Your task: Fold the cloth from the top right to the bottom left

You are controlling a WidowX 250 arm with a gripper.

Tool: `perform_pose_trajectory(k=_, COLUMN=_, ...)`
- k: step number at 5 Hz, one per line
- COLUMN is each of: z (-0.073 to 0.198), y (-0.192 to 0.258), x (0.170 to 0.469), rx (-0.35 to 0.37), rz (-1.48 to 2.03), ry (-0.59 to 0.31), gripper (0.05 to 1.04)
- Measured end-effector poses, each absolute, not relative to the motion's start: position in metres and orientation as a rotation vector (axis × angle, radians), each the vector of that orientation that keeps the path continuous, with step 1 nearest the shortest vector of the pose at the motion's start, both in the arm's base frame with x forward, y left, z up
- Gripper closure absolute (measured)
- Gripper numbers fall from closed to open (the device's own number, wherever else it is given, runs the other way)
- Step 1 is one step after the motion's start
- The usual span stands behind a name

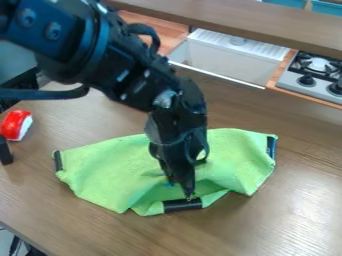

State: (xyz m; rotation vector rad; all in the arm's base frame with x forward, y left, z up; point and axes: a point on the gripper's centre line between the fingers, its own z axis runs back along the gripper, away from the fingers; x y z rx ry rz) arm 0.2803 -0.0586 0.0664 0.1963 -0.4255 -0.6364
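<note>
The black gripper (184,189) hangs over the front middle of the green cloth (110,172), just above a black-taped corner (182,205) at the cloth's near edge. The cloth lies rumpled on the brown table, wide from left to right, with creases and raised folds around the gripper's tip. Another black-taped corner (57,161) is at its left end, and one more (270,147) at its right end. The arm hides part of the cloth's middle and far edge. Whether the gripper holds any cloth, I cannot tell.
A red and white object (16,125) lies on the table (287,215) at the far left, near a black object (5,151) at the view's edge. Behind the table stand a white sink (230,57) and, at upper right, a stove (312,75). A brown ledge (267,22) runs above them.
</note>
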Motion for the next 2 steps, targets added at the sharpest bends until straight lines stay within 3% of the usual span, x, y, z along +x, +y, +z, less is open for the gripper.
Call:
perform_pose_trajectory(k=1, z=0.072, y=-0.054, x=0.287, rx=0.13, rz=-0.615, ry=-0.352, gripper=0.334)
perform_pose_trajectory(k=2, z=0.096, y=-0.046, x=0.296, rx=0.029, rz=-0.617, ry=-0.294, gripper=0.1)
